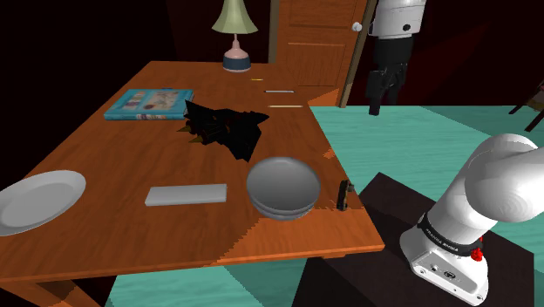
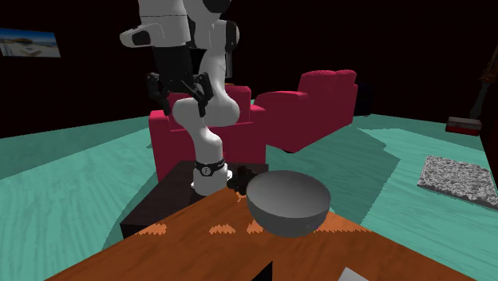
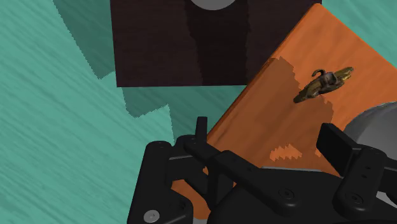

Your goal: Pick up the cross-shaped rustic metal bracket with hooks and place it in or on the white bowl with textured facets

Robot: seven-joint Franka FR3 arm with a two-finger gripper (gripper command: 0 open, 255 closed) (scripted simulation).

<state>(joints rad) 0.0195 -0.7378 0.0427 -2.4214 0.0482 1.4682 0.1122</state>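
A wooden table [image 1: 113, 157] on a teal floor [image 1: 418, 131], with a red sofa [image 2: 255, 140] beyond it. High by the table's edge we see the black gripper [image 3: 267, 130] hanging with its two fingers apart, clasping nothing. Beneath it the brownish hooked bracket [image 3: 323, 84] lies untouched on the tabletop, near the corner closest to the dark stand [image 1: 392, 209]. It is just beside the grey bowl [image 1: 282, 186] but not touching it. Past the bowl, in the shoulder view, we make out a flat grey slab [image 1: 186, 194], a crumpled black shape [image 1: 225, 129] and a blue book [image 1: 148, 103]. A pale plate [image 1: 39, 201] sits at the table's left end, and a lamp [image 1: 235, 35] stands at its far edge next to a wooden door [image 1: 314, 44]. The white arm [image 1: 488, 187] rises from the stand.
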